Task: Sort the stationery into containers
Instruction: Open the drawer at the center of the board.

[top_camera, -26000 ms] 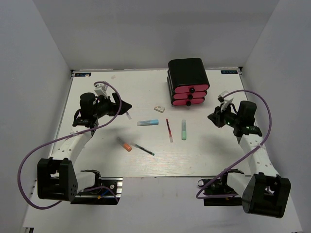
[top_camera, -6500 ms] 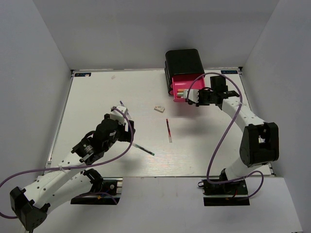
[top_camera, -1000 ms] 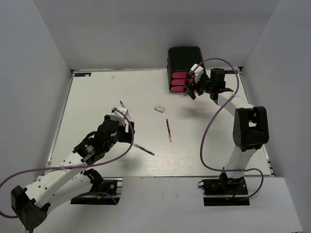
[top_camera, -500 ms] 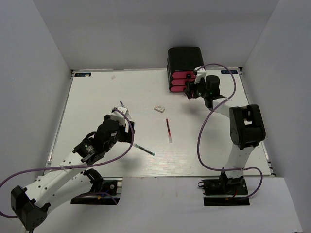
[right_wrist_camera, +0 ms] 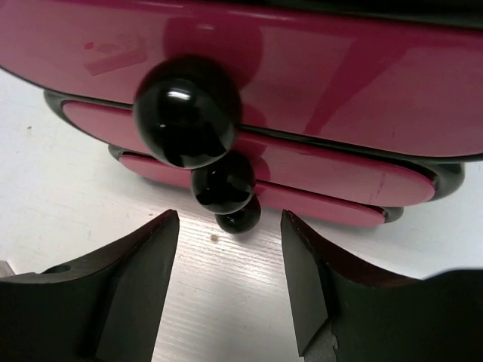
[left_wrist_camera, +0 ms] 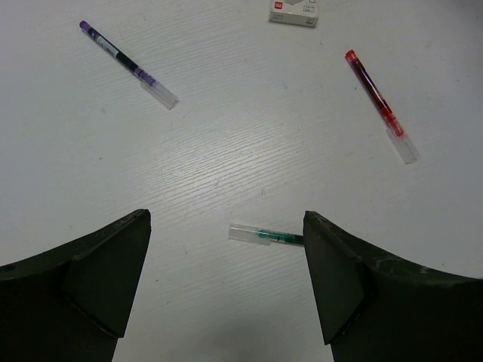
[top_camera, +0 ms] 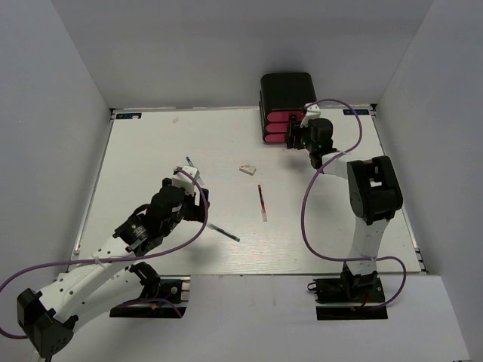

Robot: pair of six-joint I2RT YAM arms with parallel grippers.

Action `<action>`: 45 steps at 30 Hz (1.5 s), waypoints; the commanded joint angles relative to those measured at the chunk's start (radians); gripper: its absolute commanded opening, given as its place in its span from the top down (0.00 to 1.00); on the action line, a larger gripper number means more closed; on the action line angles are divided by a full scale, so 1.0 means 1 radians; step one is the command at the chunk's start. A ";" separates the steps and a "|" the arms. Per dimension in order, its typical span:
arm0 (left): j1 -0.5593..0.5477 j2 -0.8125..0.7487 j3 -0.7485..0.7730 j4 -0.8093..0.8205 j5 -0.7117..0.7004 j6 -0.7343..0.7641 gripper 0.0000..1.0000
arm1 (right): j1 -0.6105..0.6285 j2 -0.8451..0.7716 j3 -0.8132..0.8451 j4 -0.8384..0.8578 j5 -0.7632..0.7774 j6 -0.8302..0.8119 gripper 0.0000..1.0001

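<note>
The containers [top_camera: 287, 95] are three pink-red drawers [right_wrist_camera: 317, 72] in a glossy black case at the far side, all pushed in. My right gripper [top_camera: 293, 136] faces the drawer fronts, open, its jaws just short of the lowest black knob [right_wrist_camera: 238, 217] with nothing between them. Higher up are the middle knob [right_wrist_camera: 223, 183] and top knob [right_wrist_camera: 187, 113]. My left gripper [top_camera: 198, 194] hangs open over the dark teal pen [left_wrist_camera: 268, 236]. The thin red pen [top_camera: 262, 202] and tiny white block [top_camera: 246, 168] lie mid-table. A purple pen [left_wrist_camera: 128, 64] lies to the left.
White walls enclose the table [top_camera: 151, 151] on three sides. The right arm [top_camera: 373, 188] is folded upright by the right edge, its purple cable looping over the table. The left arm [top_camera: 98, 260] stretches in from the near left corner.
My right gripper has edged left, closer to the drawer fronts, and its jaws have widened. The right arm has folded more upright. The left arm has moved.
</note>
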 commanded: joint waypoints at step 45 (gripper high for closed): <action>0.002 -0.021 -0.001 0.020 0.000 0.006 0.08 | 0.008 -0.140 -0.241 0.270 0.033 0.124 0.80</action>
